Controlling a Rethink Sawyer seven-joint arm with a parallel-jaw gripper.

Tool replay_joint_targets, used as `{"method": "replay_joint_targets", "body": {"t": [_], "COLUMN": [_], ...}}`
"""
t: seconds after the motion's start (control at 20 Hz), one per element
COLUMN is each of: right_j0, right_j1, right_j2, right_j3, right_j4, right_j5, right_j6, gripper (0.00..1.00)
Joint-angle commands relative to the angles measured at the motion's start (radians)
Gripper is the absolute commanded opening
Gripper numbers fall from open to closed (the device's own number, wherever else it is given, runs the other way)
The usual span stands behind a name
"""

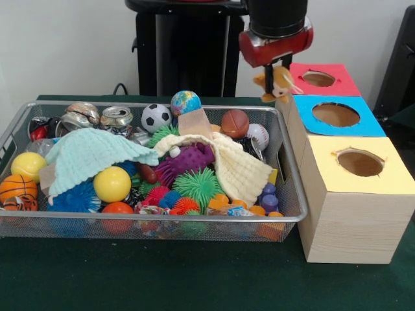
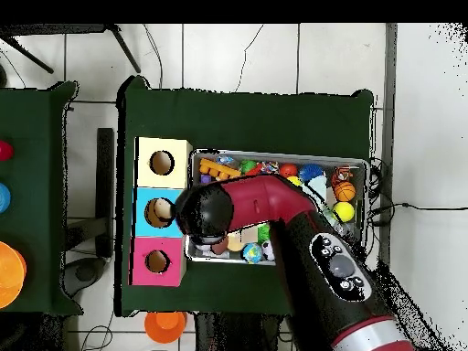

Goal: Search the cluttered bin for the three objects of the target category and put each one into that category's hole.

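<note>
Green surface [image 1: 162,278] lies nearest; the tool [image 1: 277,72] clamps a small orange toy [image 1: 277,83], with the red hole [image 1: 318,78] just beside it, slightly lower

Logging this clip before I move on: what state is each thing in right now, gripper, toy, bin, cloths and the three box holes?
gripper: shut on the toy, raised beside the bin
orange stuffed toy: held, hanging clear of the boxes
wire bin: full of clutter
green cloth: draped over toys
cream cloth: draped over toys
red box hole: empty
blue box hole: empty
yellow box hole: empty
</note>
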Motion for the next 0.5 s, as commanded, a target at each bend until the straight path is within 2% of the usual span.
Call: {"method": "replay_joint_targets", "body": {"t": [0.05,0.5], "right_j0": [0.041,0.096], "right_j1": [-0.036,-0.041], "right_j2": [0.018,-0.014], "right_j3": [0.085,0.142], "right_j4": [0.061,0.098], "right_j5": [0.116,0.095], "right_j6": [0.038,0.083], "gripper": [0.0,0.0]}}
